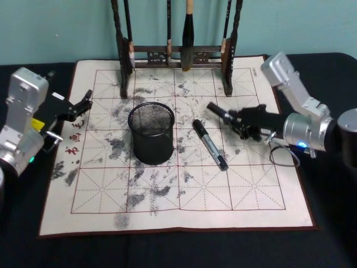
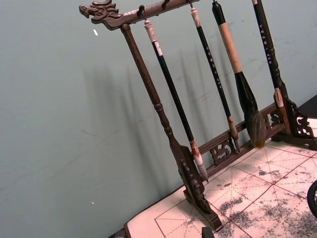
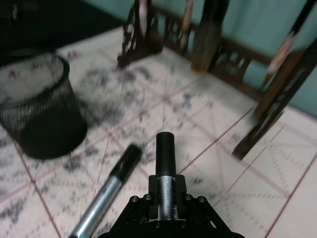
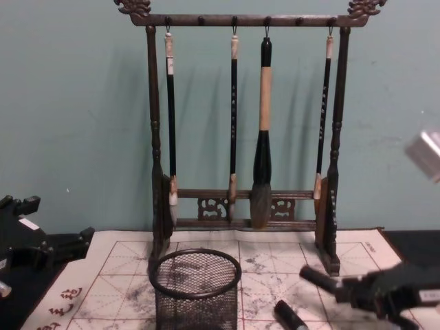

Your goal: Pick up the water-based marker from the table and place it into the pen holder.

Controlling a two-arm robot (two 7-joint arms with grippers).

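**Right gripper (image 3: 166,198) loaded, tricky drop ahead**

Big at the bottom of the right wrist view, its black fingers pinch narrow on the silver-barrelled, black-capped water-based marker (image 3: 165,158), gripping just behind the cap, which pokes forward. From the head camera that marker sits right of centre, roughly level and low over the white gridded, ink-blotched calligraphy mat (image 1: 251,190). Left of centre stands the round black wire-mesh pen holder (image 1: 152,134), upright, mouth open, well apart from the gripper. Between them a second marker (image 1: 210,144) of the same kind lies flat on the mat. At the top of the frame is the tall dark wooden brush rack (image 1: 173,56), brushes hanging. Left gripper (image 1: 83,103) sits parked at the mat's left edge, fingers spread, holding nothing.

Now the dangers, as I judge them. A low sweep toward the pen holder could clip the lying marker and send it rolling. The held marker is level, so it needs tipping cap-down. Come in shallow and the cap catches the rim, and that light mesh could tip or skid. A cap-end grip may also let the barrel swivel.
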